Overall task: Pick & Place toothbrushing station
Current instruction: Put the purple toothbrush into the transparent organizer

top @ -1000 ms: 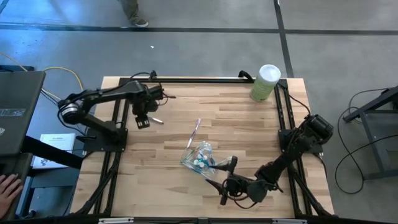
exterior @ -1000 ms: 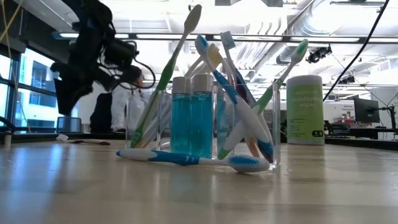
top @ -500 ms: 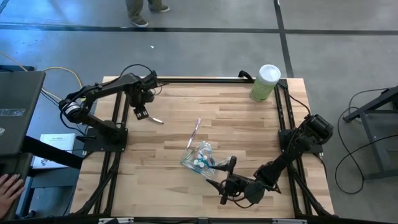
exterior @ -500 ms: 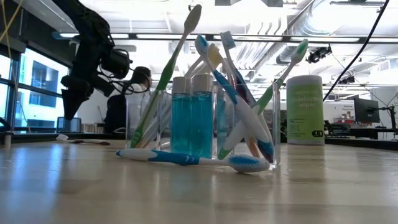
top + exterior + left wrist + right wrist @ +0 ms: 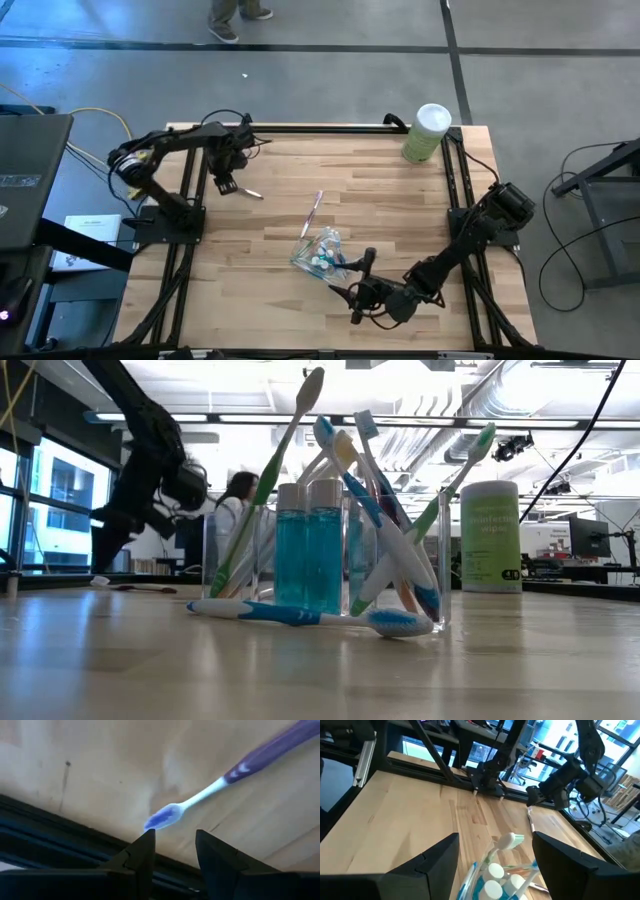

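The clear cup (image 5: 318, 257) stands near the table's middle, full of toothbrushes and teal bottles (image 5: 310, 545). A blue-and-white toothbrush (image 5: 300, 613) lies flat on the table in front of it. At the far left a purple toothbrush (image 5: 251, 191) lies on the wood. My left gripper (image 5: 224, 185) hangs open over the table just short of its blue-bristled head (image 5: 164, 817), pointing down. My right gripper (image 5: 352, 278) stands open and nearly level, just to the near right of the cup (image 5: 502, 876), with nothing between its fingers.
A tall pale-green canister (image 5: 428, 132) with a white lid stands at the far right corner. A slim pink toothbrush (image 5: 315, 212) reaches from the cup toward the far edge. Black frame rails (image 5: 60, 825) run along the table's edges. Bare wood lies between the two arms.
My left gripper has swung a little toward the table's far left corner. It has come down to just above the table, beside the purple toothbrush's head, and stays open. The toothbrush and the cup have kept their places.
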